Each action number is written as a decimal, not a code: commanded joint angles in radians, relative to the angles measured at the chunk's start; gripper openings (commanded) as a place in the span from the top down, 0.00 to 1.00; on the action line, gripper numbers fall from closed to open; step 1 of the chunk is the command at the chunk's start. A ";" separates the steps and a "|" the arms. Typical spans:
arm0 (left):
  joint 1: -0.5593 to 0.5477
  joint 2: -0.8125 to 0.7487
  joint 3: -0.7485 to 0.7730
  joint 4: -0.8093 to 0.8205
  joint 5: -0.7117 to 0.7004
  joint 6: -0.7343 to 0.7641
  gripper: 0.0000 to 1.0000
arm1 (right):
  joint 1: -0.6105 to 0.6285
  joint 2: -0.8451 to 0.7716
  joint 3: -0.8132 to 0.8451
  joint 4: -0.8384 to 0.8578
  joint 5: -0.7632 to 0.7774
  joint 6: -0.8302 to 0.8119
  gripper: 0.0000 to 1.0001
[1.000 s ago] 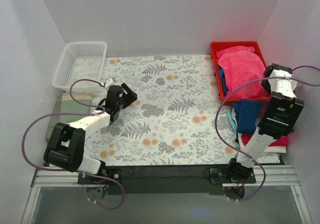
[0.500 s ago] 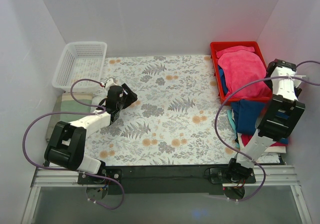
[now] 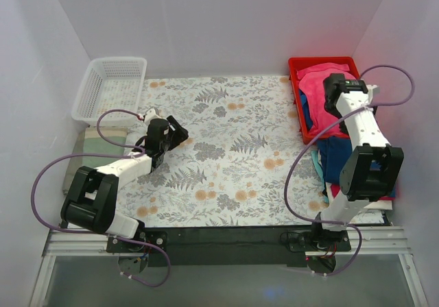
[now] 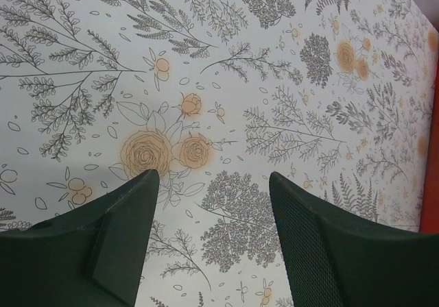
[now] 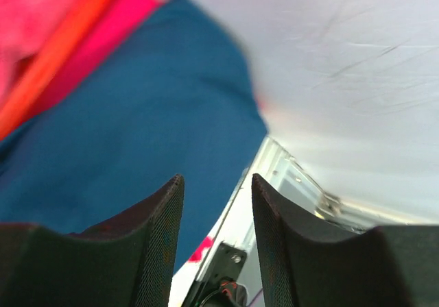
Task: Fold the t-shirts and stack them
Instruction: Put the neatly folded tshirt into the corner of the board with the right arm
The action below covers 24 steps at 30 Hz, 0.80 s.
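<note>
Navy t-shirt (image 3: 337,157) lies folded below the red bin (image 3: 319,61), frame right; we see left gripper (image 4: 212,175) and right gripper (image 5: 215,178) spread, empty.

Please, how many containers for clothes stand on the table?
2. A white mesh basket stands at the far left corner. A red bin stands at the far right corner, with pink cloth piled in it. No other container shows.

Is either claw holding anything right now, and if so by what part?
Nothing. The left claw is open over the floral cloth; the right claw is open too, both empty.
</note>
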 commanded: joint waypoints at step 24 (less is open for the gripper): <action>-0.116 -0.124 -0.048 -0.021 -0.102 0.154 0.28 | 0.630 -0.541 -0.502 0.931 -0.766 -0.343 0.48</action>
